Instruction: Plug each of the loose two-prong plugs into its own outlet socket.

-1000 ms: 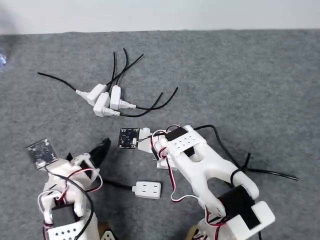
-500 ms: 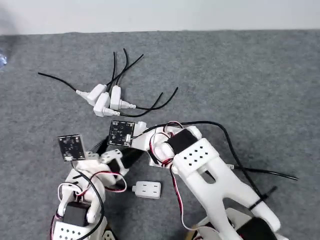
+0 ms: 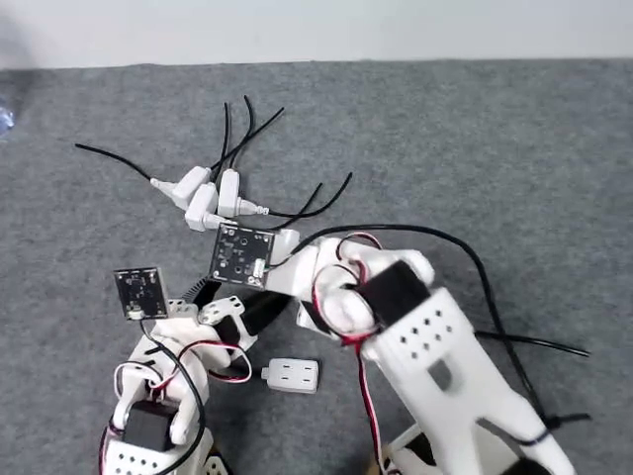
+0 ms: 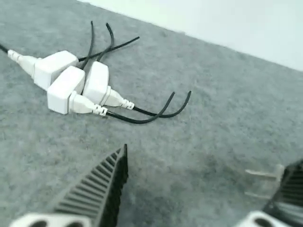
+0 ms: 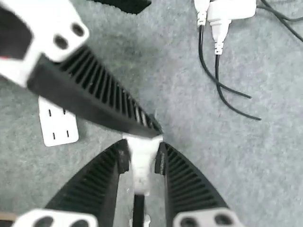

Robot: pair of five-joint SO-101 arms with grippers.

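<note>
Plainly, the right gripper [image 5: 141, 145] is clamped on one plug [image 5: 140, 165] near the outlet [image 5: 57, 126], while the left gripper [image 4: 203, 163] hangs wide apart just beside it — one finger [image 5: 94, 94] crosses right at the plug's tip. A bump there could twist the plug in its grip — then the prongs would likely miss the slots. Three more plugs [image 3: 208, 198] lie close together.

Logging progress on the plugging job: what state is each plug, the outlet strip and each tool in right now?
Right tool: shut on a white plug.
Left tool: open, empty.
Three plugs: lying together on the carpet, each plugged into its own outlet block.
Outlet strip: visible sockets empty.
</note>
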